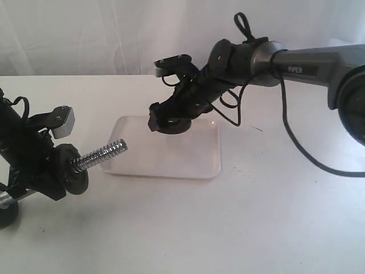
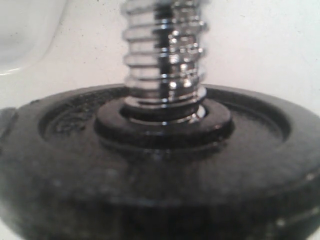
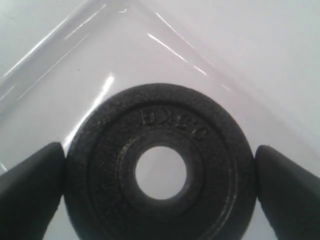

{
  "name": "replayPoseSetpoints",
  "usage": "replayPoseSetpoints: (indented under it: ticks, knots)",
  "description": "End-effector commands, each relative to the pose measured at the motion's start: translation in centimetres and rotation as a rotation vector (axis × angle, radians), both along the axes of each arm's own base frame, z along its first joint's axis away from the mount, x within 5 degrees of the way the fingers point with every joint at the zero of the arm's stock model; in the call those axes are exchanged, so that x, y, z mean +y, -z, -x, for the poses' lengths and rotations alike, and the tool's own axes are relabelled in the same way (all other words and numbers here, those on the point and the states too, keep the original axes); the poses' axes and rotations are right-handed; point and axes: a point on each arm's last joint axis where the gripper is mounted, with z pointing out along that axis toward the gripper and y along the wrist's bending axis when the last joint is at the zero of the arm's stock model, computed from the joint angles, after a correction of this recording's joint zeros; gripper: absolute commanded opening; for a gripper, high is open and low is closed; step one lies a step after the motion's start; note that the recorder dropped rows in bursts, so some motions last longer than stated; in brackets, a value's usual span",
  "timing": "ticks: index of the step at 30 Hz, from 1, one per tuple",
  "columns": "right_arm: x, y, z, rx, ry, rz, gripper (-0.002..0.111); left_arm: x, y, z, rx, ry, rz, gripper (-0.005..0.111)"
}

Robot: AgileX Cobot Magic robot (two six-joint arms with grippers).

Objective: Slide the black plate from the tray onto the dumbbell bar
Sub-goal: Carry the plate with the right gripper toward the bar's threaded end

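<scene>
The black plate [image 3: 100, 165] is held up above the white tray [image 3: 75, 65], its centre hole showing the tray through it. My right gripper [image 3: 160, 170] is shut on the plate, one finger pressed against each side of the rim. In the exterior view this gripper [image 1: 171, 119] reaches down over the tray [image 1: 182, 157]. The dumbbell bar [image 1: 105, 153] points its threaded end toward the tray, held up off the table by my left gripper [image 1: 48, 171]. A second black disc [image 2: 160, 165] sits on the bar [image 2: 162, 60] and hides the left fingers.
The white table [image 1: 239, 228] spreads in front and to the right. A black cable [image 1: 296, 145] hangs from the right arm onto the table. The bar's other chrome end [image 1: 7, 198] pokes out at the far left edge.
</scene>
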Motion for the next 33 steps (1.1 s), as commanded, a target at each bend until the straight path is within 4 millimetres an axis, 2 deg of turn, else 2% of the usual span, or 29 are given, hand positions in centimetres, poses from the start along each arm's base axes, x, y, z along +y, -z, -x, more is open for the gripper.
replayPoseSetpoints:
  ticks: [1,9,12,15,23,33]
  knots:
    - [-2.7,-3.1,-0.6,0.073,0.013,-0.185,0.000,-0.7,-2.4,0.7,0.029,-0.018,0.113,0.000]
    - [-5.9,-4.7,-0.1,0.289,-0.112,-0.569,0.000,-0.8,-2.4,0.7,0.031,-0.024,0.125,0.000]
    - [-6.7,-4.8,0.3,0.333,-0.147,-0.713,0.000,-0.9,-2.5,0.7,0.031,-0.027,0.130,0.000]
    - [-7.3,-3.6,0.8,0.365,-0.105,-0.875,0.000,-0.9,-2.5,0.7,0.032,-0.031,0.137,0.000]
    - [-7.9,-1.7,2.8,0.343,-0.038,-0.982,0.000,-1.0,-2.5,0.7,0.031,-0.036,0.144,0.000]
    - [-8.6,0.6,6.5,0.357,-0.040,-0.927,0.000,-1.1,-2.9,0.7,0.021,-0.044,0.160,0.000]
